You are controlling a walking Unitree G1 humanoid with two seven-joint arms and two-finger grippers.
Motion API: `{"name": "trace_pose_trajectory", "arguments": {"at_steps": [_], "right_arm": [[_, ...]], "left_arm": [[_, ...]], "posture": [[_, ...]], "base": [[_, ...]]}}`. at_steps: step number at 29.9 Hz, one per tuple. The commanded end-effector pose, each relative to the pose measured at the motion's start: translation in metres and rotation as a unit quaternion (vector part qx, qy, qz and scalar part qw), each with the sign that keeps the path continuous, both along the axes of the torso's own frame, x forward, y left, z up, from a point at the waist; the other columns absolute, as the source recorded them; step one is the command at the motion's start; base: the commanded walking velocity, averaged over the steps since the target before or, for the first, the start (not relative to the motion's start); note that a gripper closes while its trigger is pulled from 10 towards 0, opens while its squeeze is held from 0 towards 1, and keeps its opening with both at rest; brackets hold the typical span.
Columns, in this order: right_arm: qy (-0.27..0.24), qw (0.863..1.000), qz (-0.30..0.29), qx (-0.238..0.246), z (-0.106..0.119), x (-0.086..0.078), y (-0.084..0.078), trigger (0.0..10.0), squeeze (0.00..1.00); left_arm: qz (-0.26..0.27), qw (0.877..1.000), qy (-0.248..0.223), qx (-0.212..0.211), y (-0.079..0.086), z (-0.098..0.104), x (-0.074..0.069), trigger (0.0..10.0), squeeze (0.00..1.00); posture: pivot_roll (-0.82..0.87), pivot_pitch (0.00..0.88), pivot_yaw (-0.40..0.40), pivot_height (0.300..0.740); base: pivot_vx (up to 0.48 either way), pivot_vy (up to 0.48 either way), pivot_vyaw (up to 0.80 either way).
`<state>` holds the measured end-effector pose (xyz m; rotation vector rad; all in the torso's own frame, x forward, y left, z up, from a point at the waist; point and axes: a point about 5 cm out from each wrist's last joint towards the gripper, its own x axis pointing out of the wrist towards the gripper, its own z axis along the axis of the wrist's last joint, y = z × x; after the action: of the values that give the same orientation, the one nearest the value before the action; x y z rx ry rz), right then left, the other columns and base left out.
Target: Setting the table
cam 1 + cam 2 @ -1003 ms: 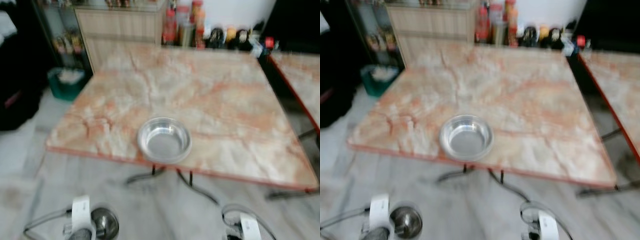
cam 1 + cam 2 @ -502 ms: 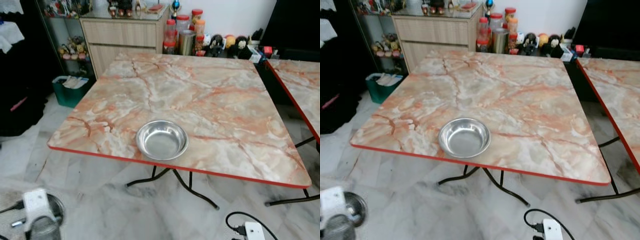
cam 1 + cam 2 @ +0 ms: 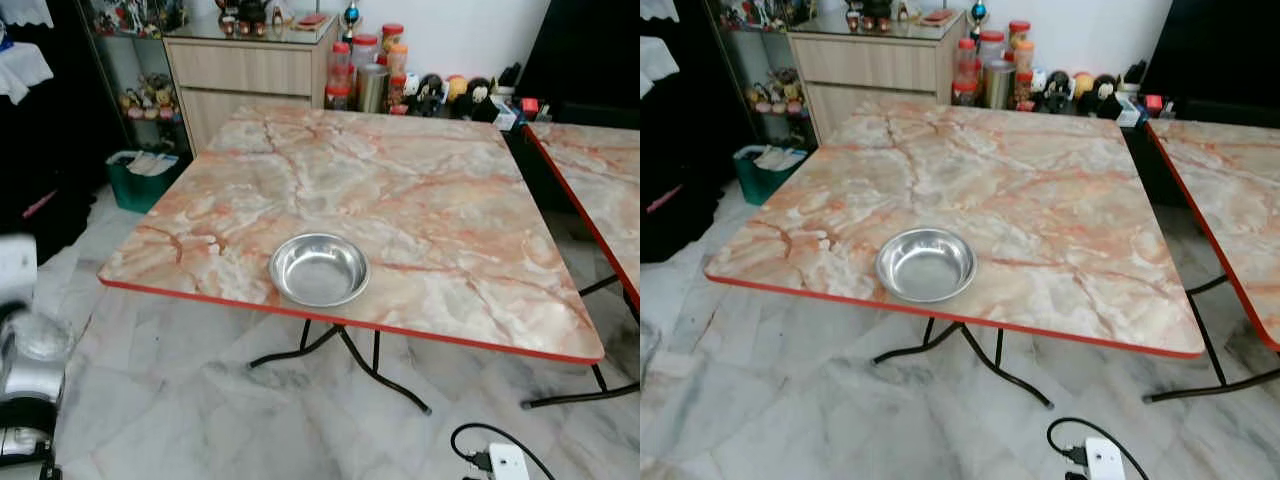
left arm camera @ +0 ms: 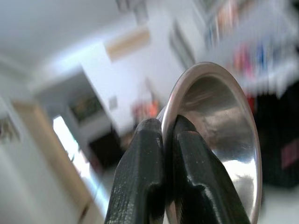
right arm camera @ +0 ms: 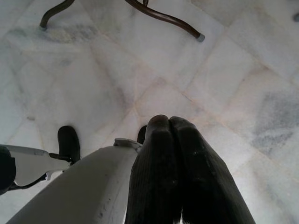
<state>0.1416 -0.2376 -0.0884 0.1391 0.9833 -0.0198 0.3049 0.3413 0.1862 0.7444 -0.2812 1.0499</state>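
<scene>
A steel bowl [image 3: 318,270] sits upright on the marble table [image 3: 420,180], close to its red front edge. My left gripper [image 4: 166,128] is shut on the rim of a second steel bowl [image 4: 224,140], which it holds tilted in the air. In the left eye view that arm [image 3: 25,385] is raised at the far left, over the floor and short of the table, with the held bowl [image 3: 38,335] out of view. My right gripper [image 5: 169,122] is shut on nothing and hangs pointing down at the floor tiles.
A second marble table [image 3: 600,180] stands close on the right. Behind the table are a wooden cabinet [image 3: 250,70], jars and bottles [image 3: 365,70], and a green bin [image 3: 140,180]. A white part of my right arm, with a black cable [image 3: 495,462], shows in front of the table's black legs [image 3: 340,350].
My left arm has risen with its steel bowl from the bottom of the view to the left edge. The blur has cleared and the camera has shifted slightly.
</scene>
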Motion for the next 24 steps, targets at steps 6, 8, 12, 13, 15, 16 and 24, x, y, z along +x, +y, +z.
{"name": "trace_pose_trajectory", "arguments": {"at_steps": [6,8,12,13,15,16,24], "right_arm": [[0.000,1.000,-0.002,-0.002,0.001,0.001,-0.002,10.0,0.00],[0.000,1.000,-0.002,-0.002,0.001,0.001,-0.002,10.0,0.00],[0.000,1.000,-0.003,-0.002,0.001,0.001,-0.002,10.0,0.00],[0.000,1.000,-0.003,-0.002,0.001,0.001,-0.002,10.0,0.00],[-0.001,1.000,-0.004,-0.001,0.001,0.001,-0.002,10.0,0.00],[-0.001,1.000,-0.004,-0.001,0.001,0.001,-0.002,10.0,0.00],[0.000,1.000,-0.004,0.001,0.001,0.001,-0.001,10.0,0.00]], "left_arm": [[-0.196,0.978,-0.074,0.010,-0.059,0.052,0.037,10.0,0.00],[-0.257,0.963,-0.076,0.016,-0.083,0.061,0.045,10.0,0.00],[-0.348,0.935,-0.062,-0.003,-0.125,0.070,0.058,10.0,0.00],[-0.348,0.935,-0.062,-0.003,-0.125,0.070,0.058,10.0,0.00],[-0.434,0.894,-0.055,-0.097,-0.158,0.070,0.067,10.0,0.00],[-0.434,0.894,-0.055,-0.097,-0.158,0.070,0.067,10.0,0.00],[-0.545,0.761,-0.016,-0.352,-0.220,0.048,0.082,10.0,0.00]], "posture": [[0.04,0.021,-0.011,0.740],[0.04,0.026,-0.010,0.740],[0.04,0.028,-0.006,0.740],[0.04,0.028,-0.006,0.740],[0.04,0.030,-0.002,0.740],[0.04,0.030,-0.002,0.740],[0.04,0.037,0.004,0.740]], "base": [[0.000,0.000,0.00],[0.000,0.000,0.00],[0.000,0.000,0.00],[0.000,0.000,0.00],[0.000,0.000,0.00],[0.000,0.000,0.00],[0.000,0.000,0.00]]}}
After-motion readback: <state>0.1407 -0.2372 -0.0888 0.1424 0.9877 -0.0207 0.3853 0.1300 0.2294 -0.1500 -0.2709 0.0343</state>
